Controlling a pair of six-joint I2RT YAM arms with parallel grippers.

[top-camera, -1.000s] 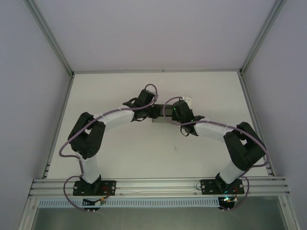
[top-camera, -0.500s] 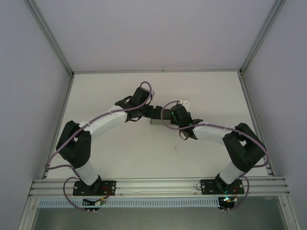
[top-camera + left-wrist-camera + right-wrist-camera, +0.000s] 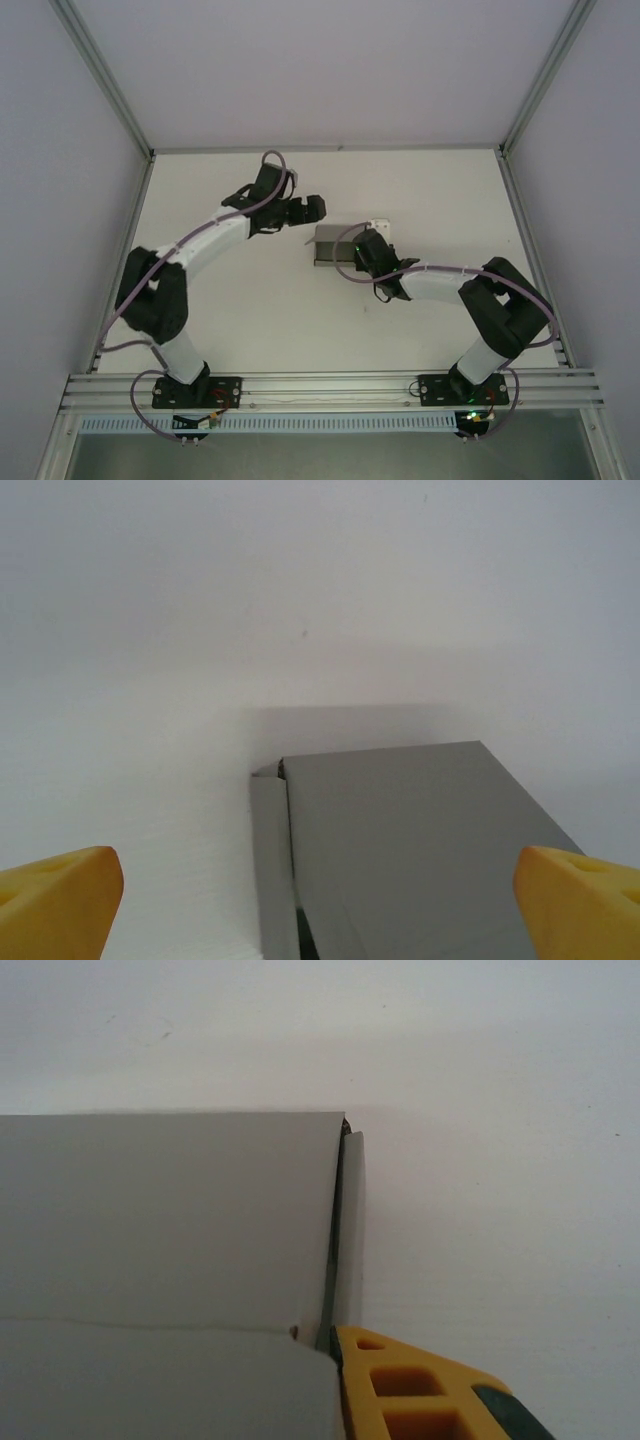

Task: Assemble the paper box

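White tabletop inside pale grey walls and an aluminium frame carries the low rectangular paper box of plain grey thin card near its middle. From the box, the left gripper hangs at about 10 o'clock, apart from the card. Its yellow fingers are spread wide, sitting at 8 and 4 o'clock in the left wrist view, with the box top low between them and a narrow side flap along its left edge.

The right gripper is at the box's 4 o'clock end. In the right wrist view, one yellow finger at 5 o'clock touches a thin side flap beside the flat grey top. Card hides its partner, so I cannot tell whether that pair is clamped on the flap or merely resting against it.
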